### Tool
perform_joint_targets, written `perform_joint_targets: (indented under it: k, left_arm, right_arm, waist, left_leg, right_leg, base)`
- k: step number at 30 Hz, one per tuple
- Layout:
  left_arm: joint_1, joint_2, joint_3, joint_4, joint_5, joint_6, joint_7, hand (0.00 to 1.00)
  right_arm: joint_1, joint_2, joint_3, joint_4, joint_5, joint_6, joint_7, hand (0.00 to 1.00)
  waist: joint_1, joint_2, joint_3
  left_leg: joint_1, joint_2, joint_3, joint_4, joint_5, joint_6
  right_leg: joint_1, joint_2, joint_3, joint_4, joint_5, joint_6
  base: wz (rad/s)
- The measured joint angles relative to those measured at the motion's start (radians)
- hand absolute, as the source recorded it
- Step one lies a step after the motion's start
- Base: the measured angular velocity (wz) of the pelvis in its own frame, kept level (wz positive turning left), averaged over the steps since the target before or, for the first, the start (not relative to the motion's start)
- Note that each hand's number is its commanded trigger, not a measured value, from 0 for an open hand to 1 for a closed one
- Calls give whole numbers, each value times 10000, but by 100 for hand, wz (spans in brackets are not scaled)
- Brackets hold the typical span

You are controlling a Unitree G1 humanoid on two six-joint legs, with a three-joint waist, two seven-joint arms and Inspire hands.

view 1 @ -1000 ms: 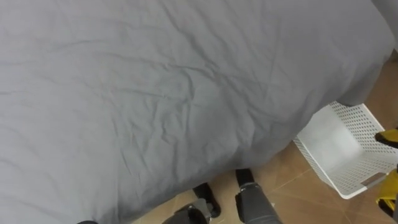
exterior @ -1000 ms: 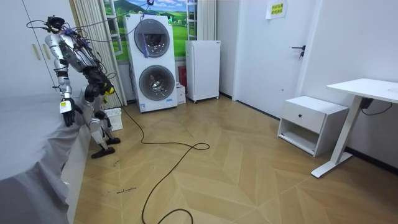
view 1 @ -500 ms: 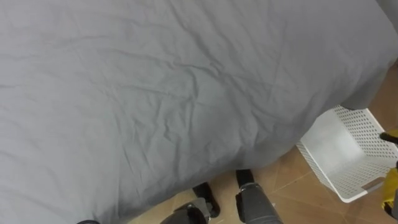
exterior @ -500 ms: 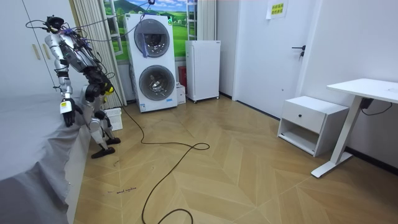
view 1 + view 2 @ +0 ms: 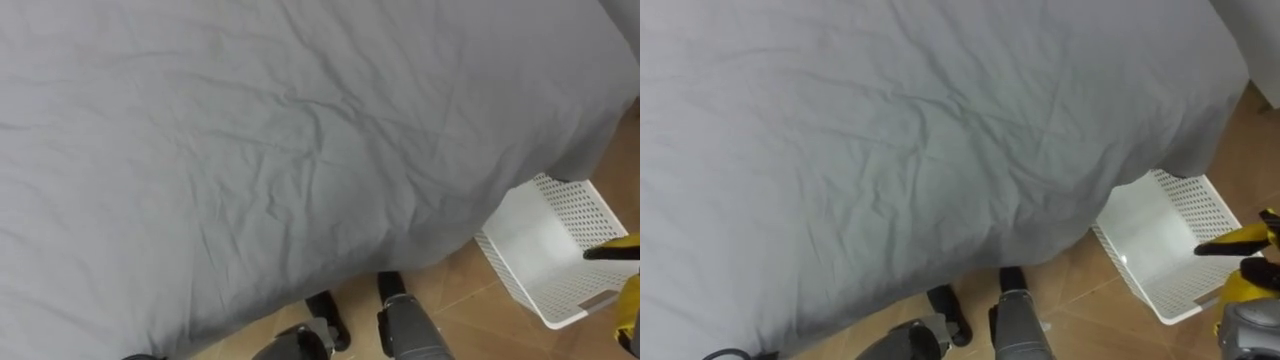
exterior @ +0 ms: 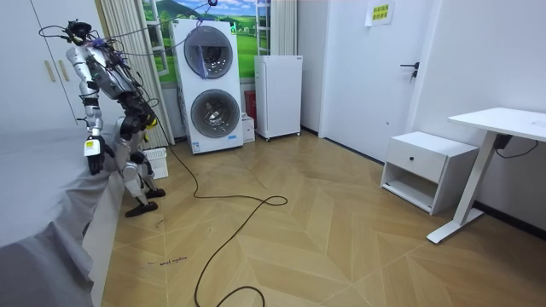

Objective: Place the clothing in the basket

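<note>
The white basket sits on the wooden floor just below the right robot hand and on its bed side; it is a rectangular plastic tub with walls pierced by rows of small holes, and its smooth inner bottom shows plain white; one corner is tucked under the overhang of the grey bed sheet. The right robot hand is yellow with dark fingertips and holds no garment, its fingers extended; the hand hangs over the basket's outer end, above its open top and clear of the rim. The sheet is matte and softly creased, spreading away to that hand's left. The left robot hand hangs at the bed's edge; whether it is spread or closed I cannot tell.
</note>
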Motion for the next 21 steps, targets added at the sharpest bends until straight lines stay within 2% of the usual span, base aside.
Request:
perform_joint_targets:
  k: [8, 15, 18, 21]
  left_arm:
    - [35, 23, -11, -4, -38, -38, 1, 0]
    - [33, 64, -199, -3, -887, -139, 14, 0]
    - [52, 72, -195, 4, -977, -164, 12, 0]
    - [119, 84, -195, 10, -974, -182, -9, 0]
  right_arm:
    - [6, 0, -2, -47, -40, -144, -163, 0]
    - [-15, 0, 33, -103, -56, -289, -673, 0]
    - [-4, 2, 11, -353, 36, -290, -777, 0]
    - [16, 2, 15, -803, 437, -461, -960, 0]
  waist:
    - [-21, -10, -16]
    - [-26, -57, -23]
    - [-17, -81, -32]
    - [-16, -110, -48]
  left_leg:
    - [10, -2, -1, 13, 2, 15]
    - [101, 13, 181, 36, -15, 32]
    - [119, 20, 207, 46, -20, 34]
    - [158, 27, 286, 30, -33, 40]
  right_leg:
    - [2, 7, 3, 35, 26, -25]
    - [0, 2, 71, 166, 1, -19]
    - [3, 53, 196, 156, 16, 7]
    - [16, 97, 304, 139, 63, 41]
  base:
    - [0]
    - [-2]
    - [-6]
    - [-10]
